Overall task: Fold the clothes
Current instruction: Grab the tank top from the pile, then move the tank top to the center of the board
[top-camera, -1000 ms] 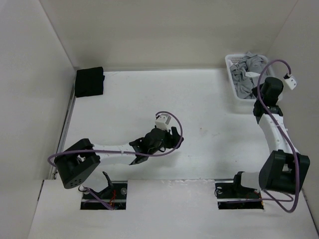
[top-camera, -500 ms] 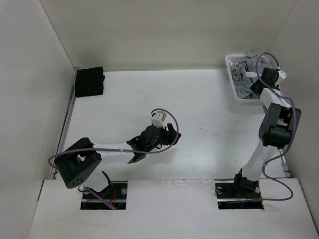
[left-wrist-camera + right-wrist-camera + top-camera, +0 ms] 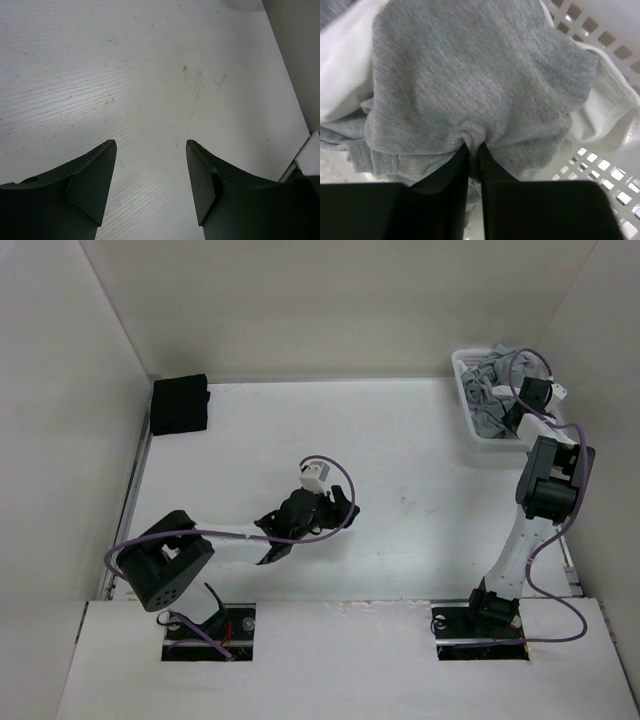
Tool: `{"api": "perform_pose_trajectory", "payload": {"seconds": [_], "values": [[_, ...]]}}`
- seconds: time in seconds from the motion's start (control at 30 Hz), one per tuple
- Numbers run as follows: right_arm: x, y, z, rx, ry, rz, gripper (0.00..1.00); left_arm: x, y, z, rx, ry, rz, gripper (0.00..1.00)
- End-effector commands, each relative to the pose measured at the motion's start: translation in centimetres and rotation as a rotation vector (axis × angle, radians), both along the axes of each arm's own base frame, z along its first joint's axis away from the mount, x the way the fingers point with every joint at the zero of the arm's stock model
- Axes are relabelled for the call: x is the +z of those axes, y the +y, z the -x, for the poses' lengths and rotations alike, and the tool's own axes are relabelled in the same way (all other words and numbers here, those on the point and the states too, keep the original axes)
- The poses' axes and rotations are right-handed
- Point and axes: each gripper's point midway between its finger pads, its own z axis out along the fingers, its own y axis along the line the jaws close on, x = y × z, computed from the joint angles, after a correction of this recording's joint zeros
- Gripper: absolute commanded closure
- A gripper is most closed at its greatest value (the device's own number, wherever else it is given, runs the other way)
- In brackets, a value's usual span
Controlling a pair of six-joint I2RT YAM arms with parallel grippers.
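The clothes, a crumpled light grey T-shirt (image 3: 490, 385), lie heaped in the white basket (image 3: 468, 418) at the table's far right. In the right wrist view the grey knit (image 3: 470, 75) fills the frame, and my right gripper (image 3: 473, 147) is shut on a pinched fold of it. From above, that gripper (image 3: 512, 400) reaches down into the basket. My left gripper (image 3: 345, 508) hovers over the bare middle of the table; the left wrist view shows it (image 3: 150, 145) open, with nothing between its fingers.
A white garment (image 3: 345, 75) lies under and beside the grey shirt in the lattice-walled basket (image 3: 600, 170). A black cloth bundle (image 3: 180, 403) sits at the far left corner. White walls close in the table on three sides.
My right arm has stretched down and forward into the basket, opened, then closed on the grey shirt. The left gripper has drifted slightly back toward the far side.
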Motion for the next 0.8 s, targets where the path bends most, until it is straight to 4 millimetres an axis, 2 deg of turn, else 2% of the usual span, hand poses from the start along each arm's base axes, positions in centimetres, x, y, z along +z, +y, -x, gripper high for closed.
{"api": "perform_pose_trajectory", "payload": {"seconds": [0.0, 0.17, 0.2, 0.27, 0.33, 0.37, 0.4, 0.43, 0.7, 0.77], "values": [[5.8, -0.8, -0.6, -0.04, -0.176, 0.055, 0.89, 1.6, -0.7, 0.0, -0.019, -0.032, 0.067, 0.44], [15.2, -0.1, 1.3, -0.084, -0.4, 0.119, 0.95, 1.3, -1.3, 0.4, -0.043, -0.02, 0.068, 0.44], [17.9, 0.6, 2.2, -0.086, -0.458, 0.126, 0.95, 1.2, -1.3, 0.4, -0.042, -0.018, 0.067, 0.44], [21.6, 1.7, 3.8, -0.092, -0.55, 0.123, 0.95, 1.2, -1.2, 0.3, -0.039, -0.018, 0.068, 0.44], [25.3, 3.6, 5.8, -0.077, -0.652, 0.099, 0.95, 1.2, -1.0, 0.1, -0.033, -0.013, 0.072, 0.44], [27.5, 4.9, 7.3, -0.064, -0.711, 0.087, 0.95, 1.2, -0.8, 0.1, -0.029, -0.012, 0.073, 0.44], [28.8, 5.9, 8.4, -0.052, -0.748, 0.079, 0.95, 1.3, -0.7, 0.0, -0.026, -0.012, 0.076, 0.44], [31.1, 7.9, 10.3, -0.019, -0.811, 0.069, 0.96, 1.4, -0.6, -0.1, -0.021, -0.013, 0.077, 0.44], [42.1, 18.0, 19.3, 0.223, -1.055, 0.02, 0.95, 2.0, 1.6, -1.5, 0.046, -0.006, 0.109, 0.44], [44.9, 21.6, 21.8, 0.339, -1.112, -0.027, 0.95, 2.7, 2.9, -2.1, 0.082, -0.014, 0.129, 0.44]]}}
